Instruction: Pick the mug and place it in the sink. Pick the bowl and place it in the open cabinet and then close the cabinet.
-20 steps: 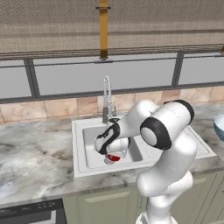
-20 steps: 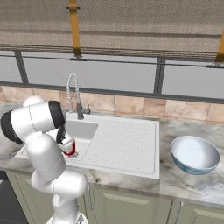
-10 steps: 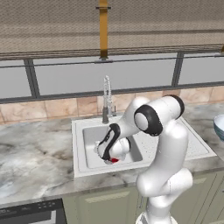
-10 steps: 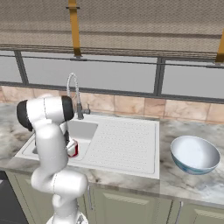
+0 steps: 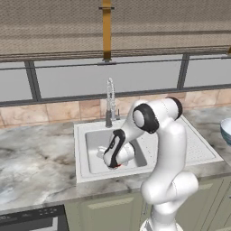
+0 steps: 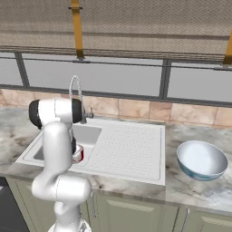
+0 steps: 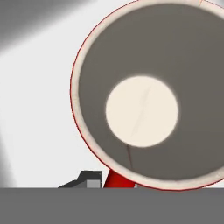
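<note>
arm: has dropped lower into the sink [image 5: 90, 169] basin | jaws: clenched on mug [image 6: 78, 154] | mug: nearing basin floor, release next | bowl [image 6: 201, 160]: waiting on right worktop [image 6: 199, 190]

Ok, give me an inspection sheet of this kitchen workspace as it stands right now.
Surface: grey marbled stone counter around a white rectangular sink.
Job's things: small glossy red mug low in the sink basin, upright in the hand view; round white bowl with blue-green outside on the counter.
Clutter: nothing seen.
Gripper: gripper shut on the mug, down in the basin.
Cables: nothing seen.
Surroundings: chrome spring-neck faucet, tan tiled backsplash, window above.
</note>
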You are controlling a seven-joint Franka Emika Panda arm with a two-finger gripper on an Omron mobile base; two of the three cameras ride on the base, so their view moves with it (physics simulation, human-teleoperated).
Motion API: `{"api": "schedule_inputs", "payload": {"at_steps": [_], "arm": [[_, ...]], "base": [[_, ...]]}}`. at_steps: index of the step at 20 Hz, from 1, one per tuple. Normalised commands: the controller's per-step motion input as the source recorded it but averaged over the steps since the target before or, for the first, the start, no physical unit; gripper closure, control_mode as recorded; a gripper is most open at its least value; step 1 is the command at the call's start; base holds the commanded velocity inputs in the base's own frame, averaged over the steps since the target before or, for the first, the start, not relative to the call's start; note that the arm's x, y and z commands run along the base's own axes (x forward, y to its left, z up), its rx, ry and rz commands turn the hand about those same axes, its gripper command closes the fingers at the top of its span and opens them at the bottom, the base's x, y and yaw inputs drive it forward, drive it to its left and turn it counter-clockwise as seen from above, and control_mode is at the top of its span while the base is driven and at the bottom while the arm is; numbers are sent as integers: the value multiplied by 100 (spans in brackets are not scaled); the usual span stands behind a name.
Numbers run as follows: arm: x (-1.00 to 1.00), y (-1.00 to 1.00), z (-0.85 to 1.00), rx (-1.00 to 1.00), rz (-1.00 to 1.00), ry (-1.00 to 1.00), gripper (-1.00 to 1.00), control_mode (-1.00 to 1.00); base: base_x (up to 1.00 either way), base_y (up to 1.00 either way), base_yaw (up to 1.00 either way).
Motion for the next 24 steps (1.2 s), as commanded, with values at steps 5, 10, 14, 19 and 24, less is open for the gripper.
{"api": "schedule_inputs", "payload": {"at_steps": [5, 10, 14, 19, 24], "arm": [[38, 0, -16, 0, 0, 0, 100, -100], [40, 0, -14, 0, 0, 0, 100, -100], [33, 0, -17, 0, 0, 0, 100, -100], [35, 0, -27, 0, 0, 0, 100, -100], [22, -1, -25, 1, 0, 0, -100, -100]], "base": [[0, 0, 0], [0, 0, 0], [0, 0, 0], [0, 0, 0], [0, 0, 0]]}}
